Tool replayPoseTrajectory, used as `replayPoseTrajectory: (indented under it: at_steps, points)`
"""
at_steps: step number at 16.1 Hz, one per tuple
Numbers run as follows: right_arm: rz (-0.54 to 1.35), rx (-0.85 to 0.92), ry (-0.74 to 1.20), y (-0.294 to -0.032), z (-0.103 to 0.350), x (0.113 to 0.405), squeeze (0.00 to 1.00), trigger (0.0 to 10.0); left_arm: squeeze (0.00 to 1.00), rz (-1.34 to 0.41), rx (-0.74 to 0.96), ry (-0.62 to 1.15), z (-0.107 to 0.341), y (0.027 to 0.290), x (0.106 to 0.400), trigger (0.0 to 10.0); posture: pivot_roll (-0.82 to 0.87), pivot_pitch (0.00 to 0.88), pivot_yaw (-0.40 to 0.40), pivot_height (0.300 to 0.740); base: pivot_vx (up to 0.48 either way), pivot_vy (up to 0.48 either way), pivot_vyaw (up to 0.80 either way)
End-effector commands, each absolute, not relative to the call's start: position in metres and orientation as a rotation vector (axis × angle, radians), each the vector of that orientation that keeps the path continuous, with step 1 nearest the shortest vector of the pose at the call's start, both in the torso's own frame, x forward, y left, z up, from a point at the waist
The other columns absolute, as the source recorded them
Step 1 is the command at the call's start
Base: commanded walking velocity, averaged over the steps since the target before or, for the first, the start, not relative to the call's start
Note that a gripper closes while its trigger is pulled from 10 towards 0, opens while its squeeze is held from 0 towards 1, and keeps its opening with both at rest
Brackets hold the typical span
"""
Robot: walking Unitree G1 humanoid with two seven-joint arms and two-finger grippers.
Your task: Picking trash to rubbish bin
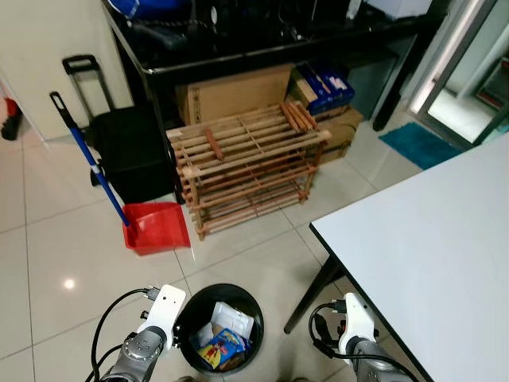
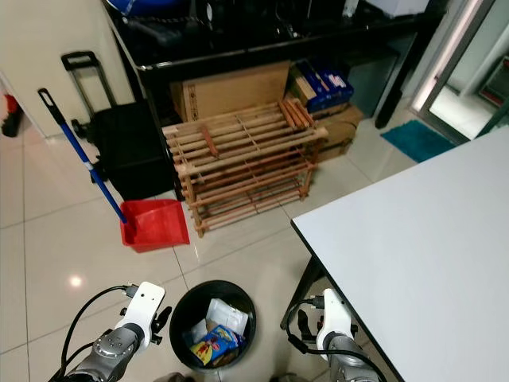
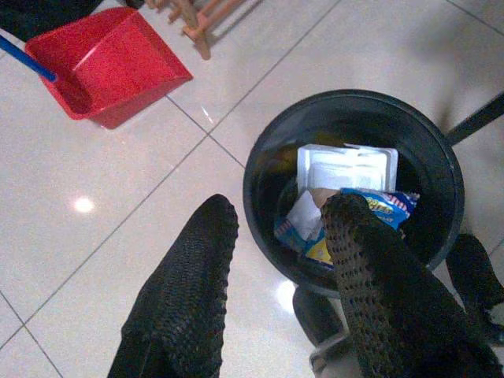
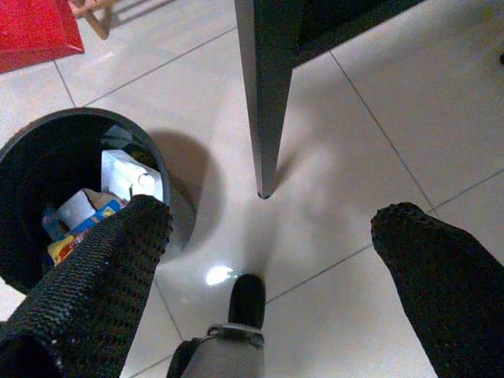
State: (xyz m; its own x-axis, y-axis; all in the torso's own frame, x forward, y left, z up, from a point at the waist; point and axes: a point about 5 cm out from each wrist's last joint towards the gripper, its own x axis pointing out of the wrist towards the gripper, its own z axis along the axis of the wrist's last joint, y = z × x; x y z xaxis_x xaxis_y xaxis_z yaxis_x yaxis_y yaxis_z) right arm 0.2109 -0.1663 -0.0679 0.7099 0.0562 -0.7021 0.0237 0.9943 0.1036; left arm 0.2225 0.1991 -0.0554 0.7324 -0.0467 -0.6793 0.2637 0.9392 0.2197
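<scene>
Glossy pale floor tiles (image 1: 48, 263) are reflecting ceiling light around a round black rubbish bin (image 1: 191, 306), which is sitting between both arms, nearer the left. Crumpled trash (image 3: 346, 201), a white box and a bright wrapper, is lying inside it. The left tool (image 3: 276, 236) is hovering beside the rim, fingers apart and empty; the right tool (image 4: 268, 228) is hanging wide apart beside the worktop's (image 1: 429, 231) dark leg (image 4: 264, 94).

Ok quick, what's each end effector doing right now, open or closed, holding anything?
Left end effector: open, empty, above the rubbish bin.
Right end effector: open, empty, over the floor beside the table leg.
</scene>
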Motion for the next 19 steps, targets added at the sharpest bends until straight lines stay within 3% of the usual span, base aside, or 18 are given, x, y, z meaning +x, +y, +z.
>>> replayPoseTrajectory:
  at_steps: [1,19]
  points:
    - [0.001,0.105,0.799,-0.1701,-0.0707,0.2062,0.00,10.0,0.00,-0.157,0.314,0.745,-0.0568,0.1997,0.2211,10.0,-0.01,0.038,-0.054,0.740,0.000,0.000,0.00]
    - [0.077,0.097,0.842,-0.1639,-0.0757,0.1984,0.00,10.0,0.00,-0.143,0.315,0.765,-0.0623,0.1959,0.2135,10.0,-0.01,0.007,-0.068,0.740,0.000,0.000,0.00]
